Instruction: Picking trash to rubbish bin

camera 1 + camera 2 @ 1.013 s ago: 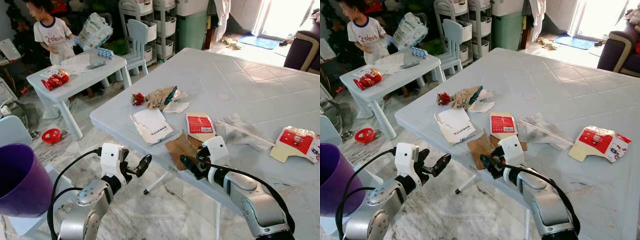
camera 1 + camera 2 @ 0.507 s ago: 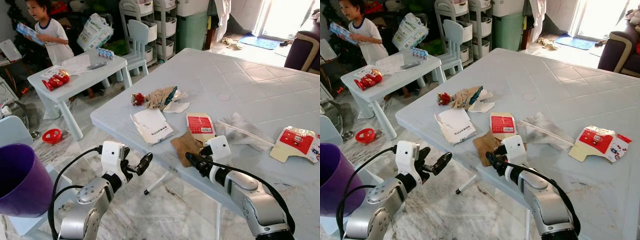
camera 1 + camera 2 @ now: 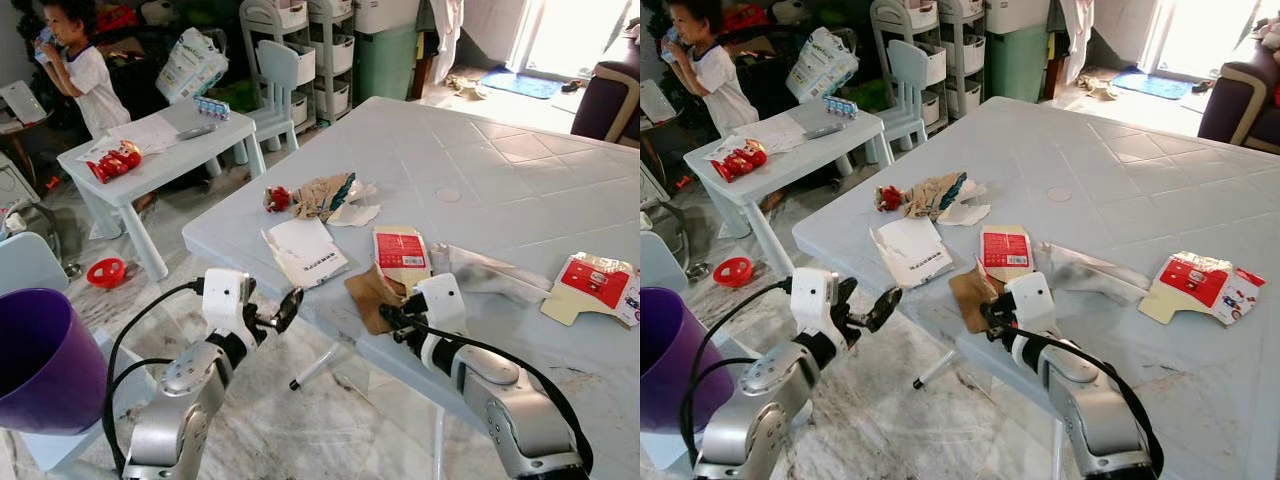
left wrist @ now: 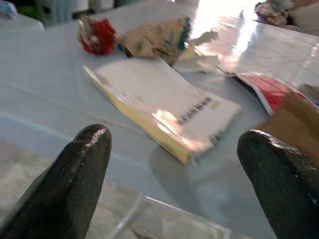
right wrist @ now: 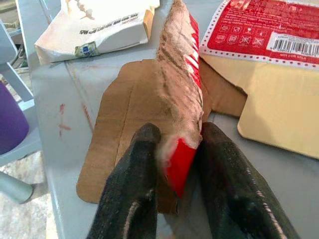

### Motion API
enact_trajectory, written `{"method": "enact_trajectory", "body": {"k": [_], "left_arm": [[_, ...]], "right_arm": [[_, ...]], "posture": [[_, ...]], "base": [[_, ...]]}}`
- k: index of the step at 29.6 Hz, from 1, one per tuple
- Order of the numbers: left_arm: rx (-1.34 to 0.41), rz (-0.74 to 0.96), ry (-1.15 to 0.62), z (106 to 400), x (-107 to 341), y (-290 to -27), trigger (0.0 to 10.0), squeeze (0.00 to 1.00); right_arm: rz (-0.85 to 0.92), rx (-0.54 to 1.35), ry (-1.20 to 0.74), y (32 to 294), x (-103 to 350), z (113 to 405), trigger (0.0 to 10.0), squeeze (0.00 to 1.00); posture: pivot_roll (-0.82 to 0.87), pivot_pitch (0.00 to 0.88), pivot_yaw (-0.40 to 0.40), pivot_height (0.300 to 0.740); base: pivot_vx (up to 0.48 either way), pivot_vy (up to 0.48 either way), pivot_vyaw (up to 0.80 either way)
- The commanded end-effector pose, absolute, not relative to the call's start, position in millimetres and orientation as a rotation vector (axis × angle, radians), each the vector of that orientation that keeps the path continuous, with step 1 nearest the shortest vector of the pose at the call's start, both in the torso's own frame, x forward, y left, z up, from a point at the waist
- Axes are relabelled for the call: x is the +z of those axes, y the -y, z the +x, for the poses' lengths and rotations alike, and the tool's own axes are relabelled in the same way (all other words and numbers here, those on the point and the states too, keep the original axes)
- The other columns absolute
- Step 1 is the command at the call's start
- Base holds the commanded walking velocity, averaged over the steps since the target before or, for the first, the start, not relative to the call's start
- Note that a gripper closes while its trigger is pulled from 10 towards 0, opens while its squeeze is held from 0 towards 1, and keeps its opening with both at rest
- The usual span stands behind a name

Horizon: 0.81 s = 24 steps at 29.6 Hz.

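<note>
On the big grey table [image 3: 480,150], near its front edge, the right gripper [image 3: 392,318] has its 2 black fingers [image 5: 130,199] squeezed tight on a torn red and brown piece of card [image 5: 180,104]. That piece stands up between the fingers. Under it lies a flat brown cardboard sheet [image 3: 368,297], right at the table's edge.

At about 12 o'clock from the gripper, touching the brown sheet, lies a red and tan carton flap [image 3: 399,252]. At 10 o'clock is a flat white packet [image 3: 306,250] with black print. Farther back at 11 o'clock sits a crumpled brown wrapper [image 3: 322,192] with a small red scrap [image 3: 276,198] beside it. At 2 o'clock is a clear plastic wrap [image 3: 492,272], and well off at 3 o'clock a red and white box piece [image 3: 592,287].

The left gripper [image 3: 280,312] hangs in the air just off the table's front edge, at 9 o'clock from the right one. Its fingers [image 4: 75,179] are spread wide and hold nothing.

A purple bin [image 3: 45,355] stands low at 8 o'clock. A child [image 3: 75,70] stands far back at 10 o'clock, behind a small white table [image 3: 160,145] with a red toy [image 3: 112,160].
</note>
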State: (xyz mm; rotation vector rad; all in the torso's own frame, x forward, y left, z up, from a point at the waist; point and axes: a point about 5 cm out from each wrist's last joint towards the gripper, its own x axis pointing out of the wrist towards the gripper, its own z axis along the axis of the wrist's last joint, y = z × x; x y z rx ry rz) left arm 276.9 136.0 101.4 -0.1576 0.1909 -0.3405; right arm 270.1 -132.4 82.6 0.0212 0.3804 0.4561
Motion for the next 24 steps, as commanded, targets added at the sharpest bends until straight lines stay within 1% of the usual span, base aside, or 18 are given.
{"method": "enact_trajectory", "body": {"k": [1,2,3,5,9,16,19,24], "left_arm": [[-0.304,-0.138,-0.183,281,102,-142,10.0,0.00],[-0.296,-0.133,-0.180,284,102,-143,10.0,0.00],[-0.251,-0.115,-0.179,297,103,-146,10.0,0.00],[-0.202,-0.099,-0.170,309,106,-151,10.0,0.00],[-0.138,-0.131,-0.146,337,114,-153,10.0,0.00],[-0.112,-0.158,-0.186,349,106,-149,10.0,0.00],[-0.104,-0.199,-0.227,354,98,-145,10.0,0.00],[-0.108,-0.238,-0.226,357,96,-141,10.0,0.00]], "right_arm": [[0.038,0.459,-0.400,133,82,268,0.0,0.00],[0.048,0.460,-0.399,132,83,268,0.0,0.00],[0.058,0.478,-0.374,129,88,267,0.0,0.00],[0.070,0.498,-0.342,126,94,266,0.0,0.00],[0.120,0.540,-0.239,121,115,261,0.0,0.00],[0.164,0.565,-0.168,116,135,249,0.0,0.00],[0.169,0.566,-0.153,118,145,243,0.0,0.00],[0.177,0.574,-0.147,120,150,235,0.0,0.00]], "posture": [[-0.03,0.000,0.048,0.740],[-0.03,0.000,0.049,0.740],[-0.03,0.000,0.048,0.740],[-0.05,0.000,0.049,0.740],[-0.08,0.000,0.061,0.740],[-0.13,0.001,0.077,0.740],[-0.15,0.013,0.075,0.740],[-0.17,0.025,0.076,0.740]], "base": [[0.000,0.000,0.00],[0.000,0.000,0.00],[0.000,0.000,0.00],[0.000,0.000,0.00],[0.000,0.000,0.00],[0.000,0.000,0.00],[0.000,0.000,0.00],[0.000,0.000,0.00]]}}
